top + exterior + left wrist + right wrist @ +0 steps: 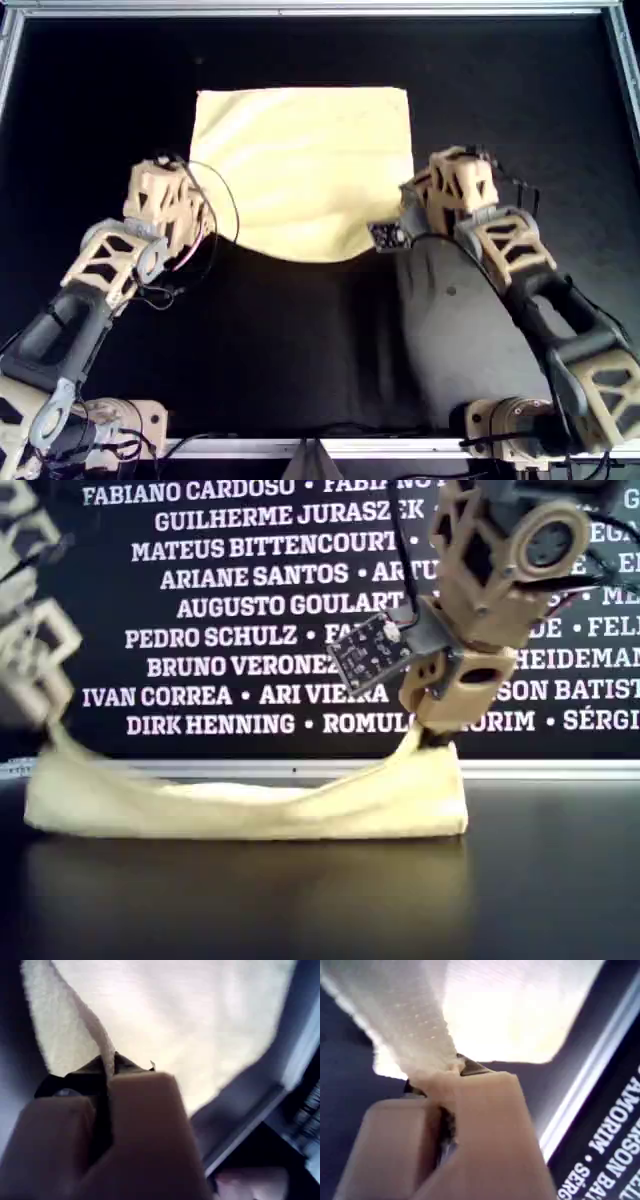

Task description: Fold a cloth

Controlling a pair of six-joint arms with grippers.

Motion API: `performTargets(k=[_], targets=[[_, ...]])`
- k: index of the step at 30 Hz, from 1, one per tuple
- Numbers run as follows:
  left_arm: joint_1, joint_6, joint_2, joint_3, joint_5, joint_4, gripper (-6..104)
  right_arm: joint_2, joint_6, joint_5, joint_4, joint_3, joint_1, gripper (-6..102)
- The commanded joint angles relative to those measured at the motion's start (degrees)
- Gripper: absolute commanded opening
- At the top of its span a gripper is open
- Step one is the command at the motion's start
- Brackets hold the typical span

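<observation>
two sets of fingers, each closed tight on fabric. left gripper clamped on a thin edge of the cloth, jaws pressed together with the cream edge running up out of the seam between them. right gripper likewise pinched shut on a bunched fold of the same cloth, fabric gathered and rising from the closed jaws.

seen from overhead: left gripper at the overhead view's left edge of the cloth, right gripper at its right edge — both on the near side, near the cloth's near corners. near edge lifted and curved, sagging between the two grips; far part of the cloth lying flat on the black table, far edge straight and square to the frame.

from the exterior view: cloth doubled low along the table, its two ends pulled upward — one end rising to the right gripper at the exterior view's right, the other rising to the blurred left gripper at the exterior view's left. small circuit board fixed beside the right gripper. black wall of white names behind.
</observation>
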Motion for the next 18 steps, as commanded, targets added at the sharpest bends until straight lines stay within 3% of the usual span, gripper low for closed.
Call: performTargets(k=[1, 8, 18], targets=[[0.4, 0.3, -1.0, -7.7, -0.5, -1.2, 0, -4.2, -0.18, -0.2, -1.8, -13.0, -2.1, 0], [9.1, 0.3, -21.6, -25.0, 0.5, -3.0, 0, -19.2, -0.18, -1.0, -1.8, -32.6, -4.2, 0], [10.3, 0.3, -46.5, -55.5, 0.6, -3.0, 0, -37.8, -0.18, -0.3, -1.8, -56.1, -4.3, 0]])
